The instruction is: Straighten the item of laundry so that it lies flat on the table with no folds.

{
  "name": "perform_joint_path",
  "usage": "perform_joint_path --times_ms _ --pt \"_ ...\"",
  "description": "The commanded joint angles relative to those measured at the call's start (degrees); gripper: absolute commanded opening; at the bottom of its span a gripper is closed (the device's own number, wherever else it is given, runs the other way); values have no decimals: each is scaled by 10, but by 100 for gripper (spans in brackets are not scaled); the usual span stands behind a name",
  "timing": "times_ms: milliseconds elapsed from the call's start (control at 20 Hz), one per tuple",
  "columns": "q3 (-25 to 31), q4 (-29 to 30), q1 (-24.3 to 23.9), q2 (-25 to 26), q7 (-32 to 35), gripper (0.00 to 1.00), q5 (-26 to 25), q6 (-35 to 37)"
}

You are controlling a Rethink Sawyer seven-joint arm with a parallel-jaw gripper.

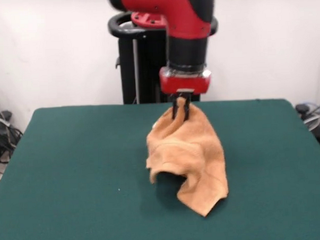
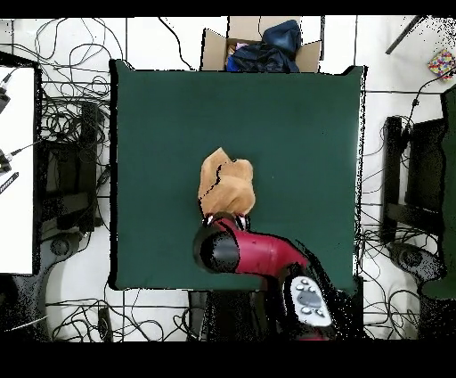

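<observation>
The towel is pinched at its top edge by the end effector, whose black fingers are clamped on the cloth. It is held up in crumpled folds, its lower part resting near the middle of the green tabletop.

Towel near centre of worktop, upper edge lifted and pinched in gripper, lower part draped and folded on worktop surface, arm directly above towel, cardboard box beyond worktop edge opposite robot base
</observation>
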Motion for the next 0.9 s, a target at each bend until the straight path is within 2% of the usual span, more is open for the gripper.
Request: perform_joint_path --times_ms 50,200,400,700,900 --pt "-48 58 90 -94 157 0 56 132" --pt "-90 44 154 -119 184 0 76 179" --pt "-111 17 229 -115 235 0 108 203" --pt "-71 -8 291 -103 263 0 171 195" --pt "-15 2 282 -100 244 0 214 157"
